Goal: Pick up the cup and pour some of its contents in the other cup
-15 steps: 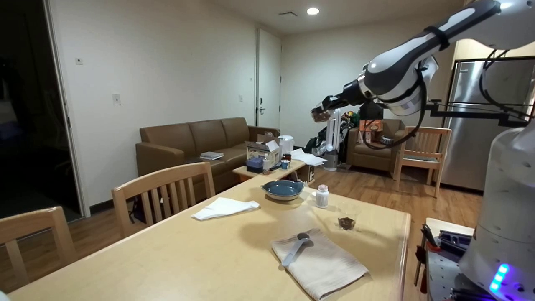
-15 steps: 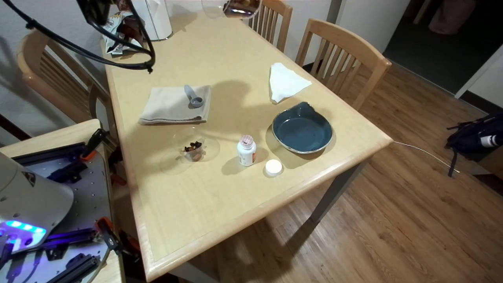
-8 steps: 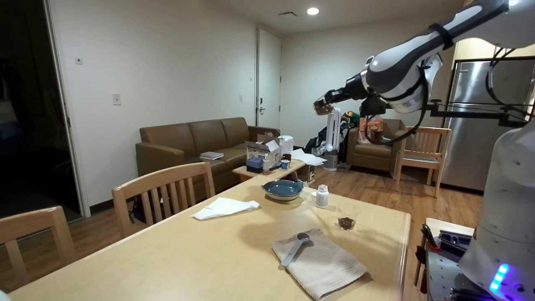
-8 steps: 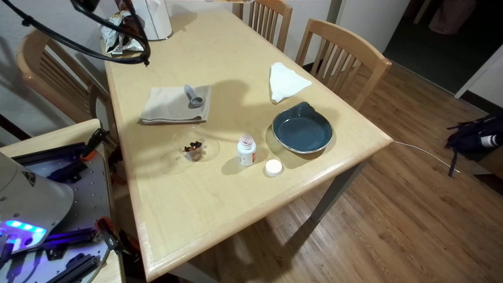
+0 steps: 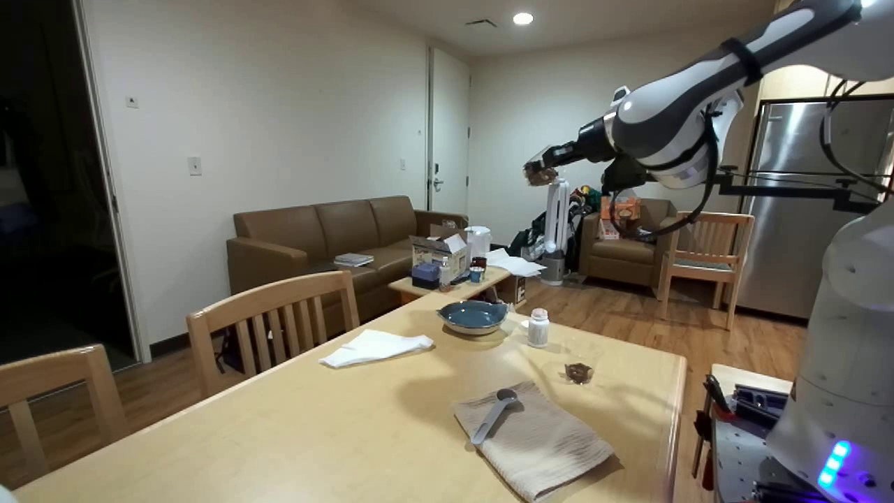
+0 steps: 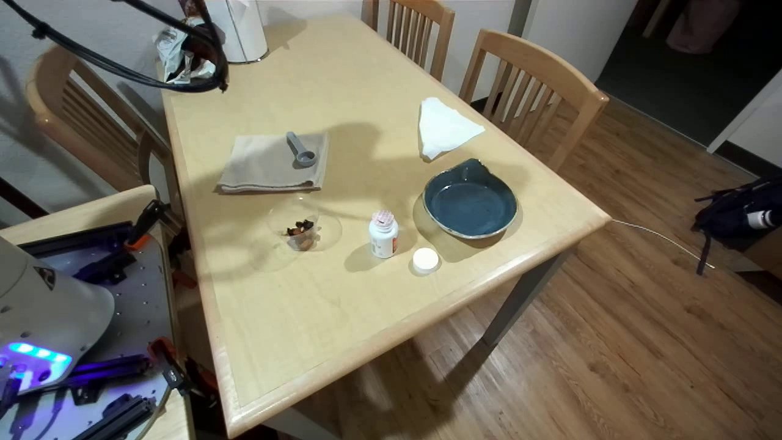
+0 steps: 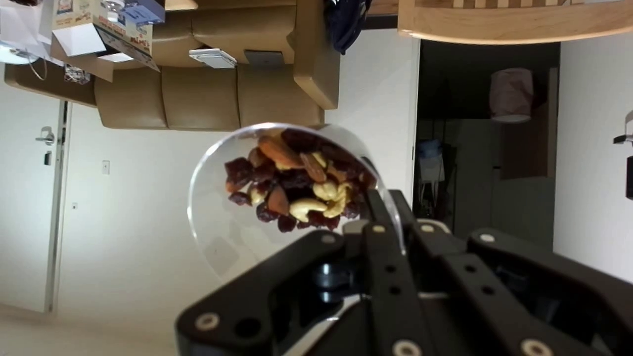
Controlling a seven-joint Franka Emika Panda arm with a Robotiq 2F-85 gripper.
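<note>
Probably light and slick, the clear cup (image 7: 213,198) is best held where the fingers (image 7: 384,249) pinch its side.

In an exterior view, raised cup (image 5: 542,173), clear, is held tilted in mid-air, exact lean hard to tell, approx. 12 o'clock of standing cup (image 5: 581,358), well apart. Wrist view looks into raised cup's mouth: cashews (image 7: 305,207), almonds (image 7: 278,200) & dk red dried fruit (image 7: 240,170) bunch twd 12 o'clock. Standing cup: clear too, upright on worktop (image 5: 314,433); dk brown mix (image 6: 300,230) low inside, abt 9 o'clock of ctr in an exterior view.
</note>
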